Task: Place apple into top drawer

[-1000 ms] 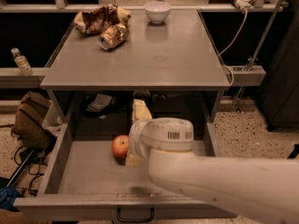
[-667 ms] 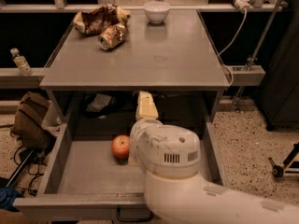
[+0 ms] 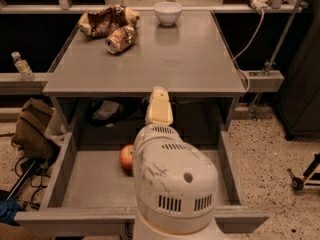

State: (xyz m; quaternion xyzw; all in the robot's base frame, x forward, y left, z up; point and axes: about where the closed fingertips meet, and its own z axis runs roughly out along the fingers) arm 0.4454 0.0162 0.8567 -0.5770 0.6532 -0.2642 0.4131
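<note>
The red-orange apple (image 3: 126, 157) lies on the floor of the open grey top drawer (image 3: 56, 181), left of centre, partly hidden behind my arm. My gripper (image 3: 159, 107) is cream-coloured and points away from the camera. It is raised above the drawer, just under the table's front edge, up and to the right of the apple and apart from it. My large white wrist housing (image 3: 173, 181) fills the lower middle and hides the drawer's centre and its handle.
On the grey table (image 3: 165, 59) stand a white bowl (image 3: 167, 12), a crushed can (image 3: 121, 38) and a crumpled brown bag (image 3: 105, 20). A water bottle (image 3: 22, 66) stands on the left ledge. A brown bag (image 3: 32, 129) lies on the floor at left. A cable (image 3: 250, 36) hangs at right.
My arm has lifted and pulled back toward the camera, so the gripper has gone up from beside the apple to the table's edge. The apple has stayed in the drawer.
</note>
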